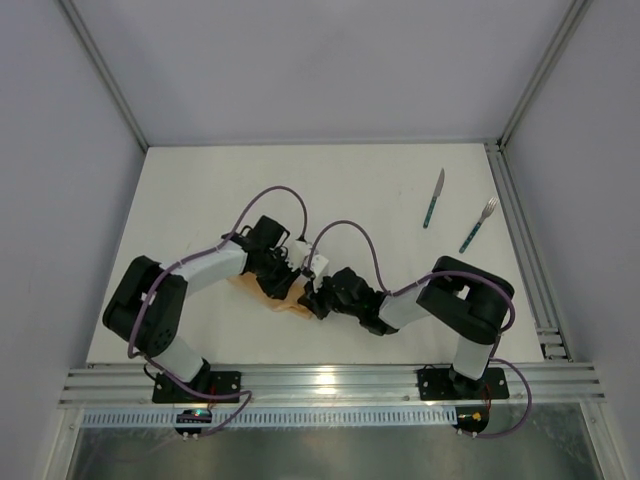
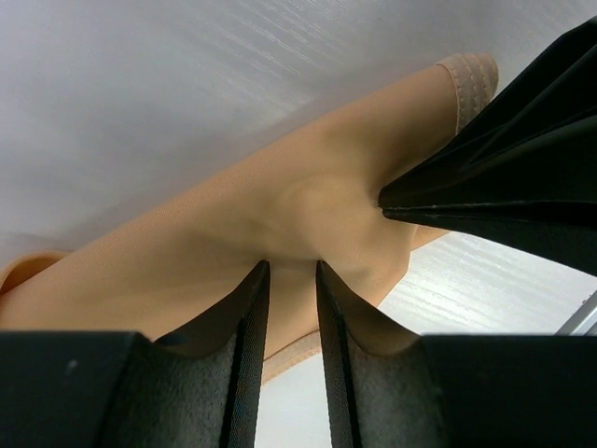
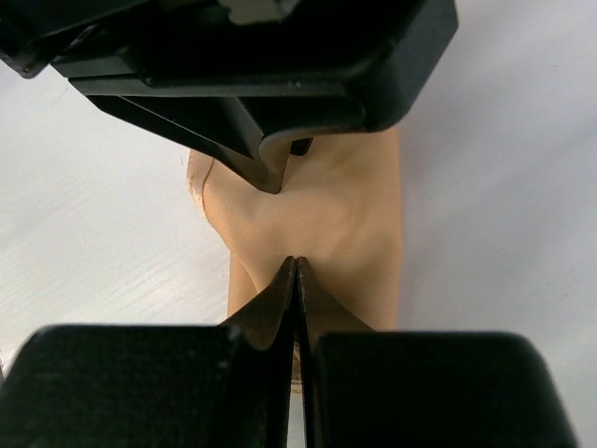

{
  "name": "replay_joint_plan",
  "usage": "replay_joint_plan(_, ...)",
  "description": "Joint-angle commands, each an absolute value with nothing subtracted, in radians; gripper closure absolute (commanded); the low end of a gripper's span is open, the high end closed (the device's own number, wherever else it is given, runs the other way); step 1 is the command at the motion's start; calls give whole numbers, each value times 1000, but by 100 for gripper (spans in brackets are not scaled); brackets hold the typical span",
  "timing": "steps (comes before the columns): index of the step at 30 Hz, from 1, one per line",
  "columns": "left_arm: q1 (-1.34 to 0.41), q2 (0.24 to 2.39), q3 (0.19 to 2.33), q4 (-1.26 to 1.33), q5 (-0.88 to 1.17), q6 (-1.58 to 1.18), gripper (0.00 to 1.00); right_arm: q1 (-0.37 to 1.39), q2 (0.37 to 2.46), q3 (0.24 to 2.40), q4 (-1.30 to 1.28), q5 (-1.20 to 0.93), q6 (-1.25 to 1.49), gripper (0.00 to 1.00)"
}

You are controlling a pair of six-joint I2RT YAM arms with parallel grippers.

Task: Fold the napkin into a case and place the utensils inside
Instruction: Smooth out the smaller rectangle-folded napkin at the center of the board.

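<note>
Folding under way: a thin peach-orange cloth napkin (image 1: 285, 305), near the white table's (image 1: 350, 180) front edge, is pinched by the fully closed right gripper (image 3: 296, 261), with the barely parted left gripper (image 2: 291, 264) over it, not yet gripping; next, lay the fold flat and square.

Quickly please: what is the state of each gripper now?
Left gripper: fingers narrowly apart at the napkin, not yet pinching it.
Right gripper: closed on the napkin.

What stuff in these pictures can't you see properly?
1. Top view: most of the napkin is hidden under the left gripper and right gripper, so its folds are unclear.
2. Wrist views: the napkin's outer edges are cut off by the picture borders.
3. Top view: the fork prongs and knife blade are too small for detail.
</note>
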State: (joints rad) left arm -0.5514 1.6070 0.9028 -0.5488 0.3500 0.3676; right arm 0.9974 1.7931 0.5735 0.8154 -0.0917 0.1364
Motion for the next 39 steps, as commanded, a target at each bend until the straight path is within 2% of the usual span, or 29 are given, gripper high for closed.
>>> replay_joint_plan(1,-580,1560,844,-588,311,460,70,960,1776,561,828,-55,222,96)
replay_joint_plan(3,-580,1528,842,-584,311,472,70,959,1776,557,821,-55,222,96)
replay_joint_plan(6,-580,1389,847,-580,451,472,67,951,1761,545,845,-80,264,96)
replay_joint_plan(11,-614,1304,784,-471,450,476,67,933,1764,548,847,-112,310,96)
replay_joint_plan(19,-759,1374,718,-321,269,511,71,916,1773,543,850,-121,342,96)
replay_joint_plan(23,-759,1397,706,-276,203,506,72,916,1781,532,871,-127,360,96)
replay_joint_plan(28,-764,1407,692,-301,227,543,76,917,1790,532,877,-130,361,96)
replay_joint_plan(34,-764,1523,689,-434,224,639,81,916,1779,537,859,-133,341,96)
replay_joint_plan(39,-764,1419,689,-512,280,683,81,914,1776,537,836,-138,325,96)
